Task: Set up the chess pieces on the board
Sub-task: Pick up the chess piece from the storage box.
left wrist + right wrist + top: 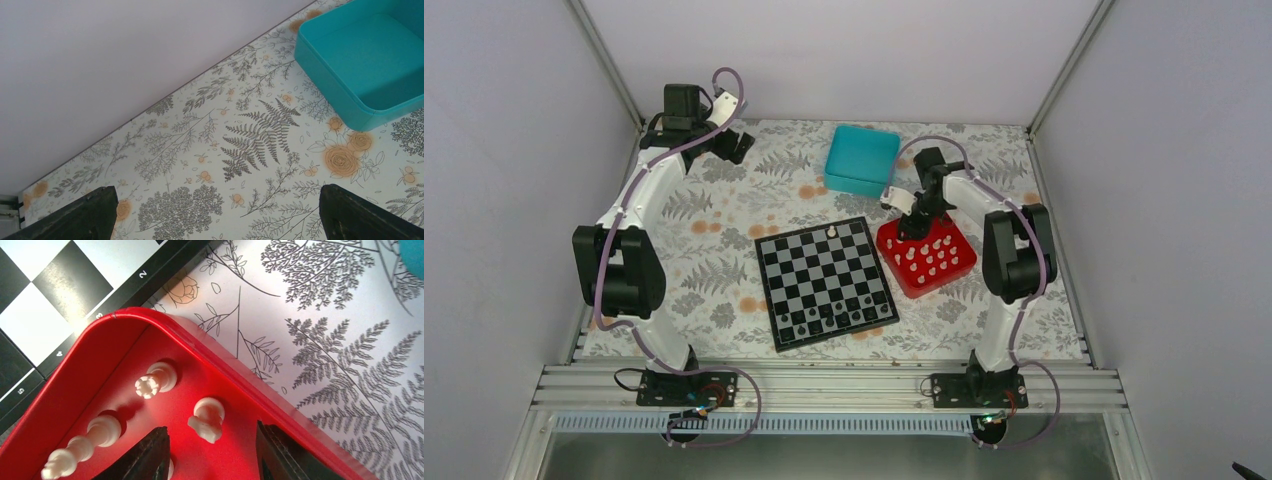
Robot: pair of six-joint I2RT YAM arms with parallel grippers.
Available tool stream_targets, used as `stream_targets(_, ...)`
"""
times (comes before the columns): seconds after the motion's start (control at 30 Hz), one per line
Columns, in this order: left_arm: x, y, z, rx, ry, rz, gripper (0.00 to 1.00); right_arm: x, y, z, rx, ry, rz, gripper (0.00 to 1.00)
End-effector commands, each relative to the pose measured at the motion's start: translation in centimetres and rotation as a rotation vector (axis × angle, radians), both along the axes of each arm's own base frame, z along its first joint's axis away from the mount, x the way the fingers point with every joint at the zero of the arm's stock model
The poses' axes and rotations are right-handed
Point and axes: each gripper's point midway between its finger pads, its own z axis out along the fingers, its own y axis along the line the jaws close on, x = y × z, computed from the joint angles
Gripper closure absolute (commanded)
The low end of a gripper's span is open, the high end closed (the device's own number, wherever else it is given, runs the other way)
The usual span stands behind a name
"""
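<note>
Black gripper (212, 455) over glossy red tray (90, 370), cream chess pieces (206, 419).

The left arm (639, 200) stretches far forward and leftward, and the left hand (729, 143) tilts downward with its fingers (75, 220) spread wide and nothing between them. The right arm (974, 190) folds at a raised elbow with its wrist pointing steeply down. The right hand (210, 460) has its jaws parted and grips nothing.
</note>
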Motion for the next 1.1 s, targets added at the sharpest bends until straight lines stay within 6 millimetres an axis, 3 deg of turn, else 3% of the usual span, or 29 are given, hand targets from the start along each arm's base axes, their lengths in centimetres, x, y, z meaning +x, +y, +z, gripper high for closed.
stream_targets(0.0, -0.6, -0.1, 1.0, 0.007, -0.023, -0.013, 0.0, 0.5, 0.6, -0.7, -0.001, 0.005, 0.019, 0.54)
stream_targets(0.23, -0.9, -0.1, 1.0, 0.01, -0.021, -0.018, 0.0, 0.4, 0.9, -0.8, 0.008, 0.012, 0.03, 0.57)
stream_targets(0.43, -0.9, -0.1, 0.9, 0.012, -0.02, -0.019, 0.0, 0.4, 1.4, -1.0, 0.02, 0.017, 0.036, 0.68)
stream_targets(1.07, -1.1, -0.3, 0.9, 0.009, -0.014, -0.032, 0.0, -0.1, 1.1, -2.2, -0.005, 0.033, 0.039, 0.71)
